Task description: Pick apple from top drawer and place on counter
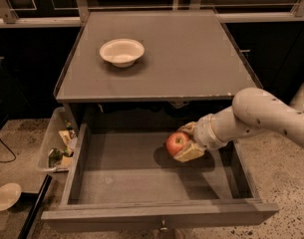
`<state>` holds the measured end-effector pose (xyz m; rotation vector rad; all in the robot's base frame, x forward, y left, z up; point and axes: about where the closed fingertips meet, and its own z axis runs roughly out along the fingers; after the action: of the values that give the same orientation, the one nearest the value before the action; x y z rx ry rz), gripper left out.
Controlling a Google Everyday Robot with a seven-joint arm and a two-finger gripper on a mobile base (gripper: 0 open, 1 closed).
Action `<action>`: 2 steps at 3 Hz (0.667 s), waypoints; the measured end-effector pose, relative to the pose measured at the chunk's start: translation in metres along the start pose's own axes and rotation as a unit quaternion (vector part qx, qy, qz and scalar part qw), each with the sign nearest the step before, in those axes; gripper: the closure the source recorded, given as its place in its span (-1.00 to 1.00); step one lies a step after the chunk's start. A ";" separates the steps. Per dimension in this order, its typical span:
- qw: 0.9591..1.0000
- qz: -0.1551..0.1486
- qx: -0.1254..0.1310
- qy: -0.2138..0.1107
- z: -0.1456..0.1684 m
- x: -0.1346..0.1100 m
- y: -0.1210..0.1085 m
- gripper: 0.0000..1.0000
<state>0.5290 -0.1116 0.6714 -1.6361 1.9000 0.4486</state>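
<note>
The red apple is inside the open top drawer, toward its back right. My gripper reaches in from the right on a white arm, with one tan finger below the apple and the other behind it, shut on the apple. The apple looks slightly raised above the drawer bottom, with its shadow under it. The grey counter lies above the drawer, with its chipped front edge just over the gripper.
A white bowl sits on the counter's left side. A clear bin with small items stands left of the drawer. A white dish lies on the speckled floor at the lower left.
</note>
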 end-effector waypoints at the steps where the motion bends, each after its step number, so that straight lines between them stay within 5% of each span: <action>1: 1.000 -0.027 0.007 0.008 -0.042 -0.026 -0.008 1.00; 2: 0.998 -0.054 0.023 0.015 -0.094 -0.055 -0.020 1.00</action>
<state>0.5329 -0.1289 0.7803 -1.7147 1.8189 0.3356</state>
